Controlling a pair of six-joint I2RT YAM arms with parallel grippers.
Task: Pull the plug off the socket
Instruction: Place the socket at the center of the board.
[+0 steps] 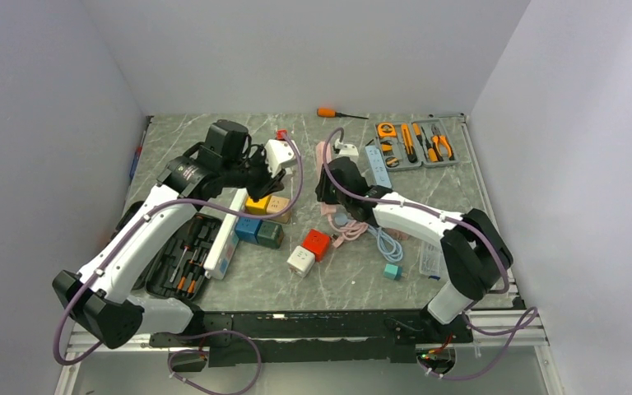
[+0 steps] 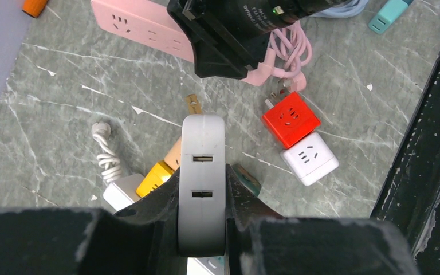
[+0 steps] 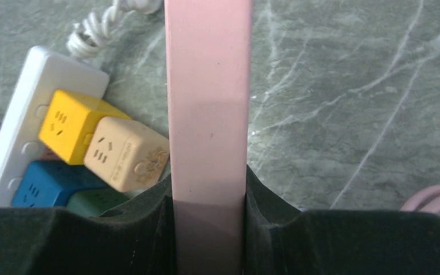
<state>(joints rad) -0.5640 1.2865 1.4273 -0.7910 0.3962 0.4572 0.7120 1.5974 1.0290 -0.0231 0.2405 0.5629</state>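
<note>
My left gripper point(image 2: 201, 195) is shut on a white plug adapter point(image 2: 201, 172) with two slots in its face. It holds the adapter in the air, and one brass prong point(image 2: 193, 104) shows bare at the far end. In the top view the adapter point(image 1: 280, 155) is left of the pink socket strip point(image 1: 322, 153) and apart from it. My right gripper point(image 3: 208, 200) is shut on the pink strip point(image 3: 208, 97), which is held above the table. The strip also shows in the left wrist view point(image 2: 132, 26), partly hidden by the right gripper.
A white power strip point(image 3: 11, 149) carries yellow point(image 3: 71, 123), beige point(image 3: 126, 154), blue and green cube sockets. Red point(image 1: 316, 243) and white point(image 1: 300, 261) cubes lie mid-table. A screwdriver case point(image 1: 185, 259) is at left, a tool kit point(image 1: 415, 144) at back right, and a pink cable point(image 1: 346, 230) beside the right arm.
</note>
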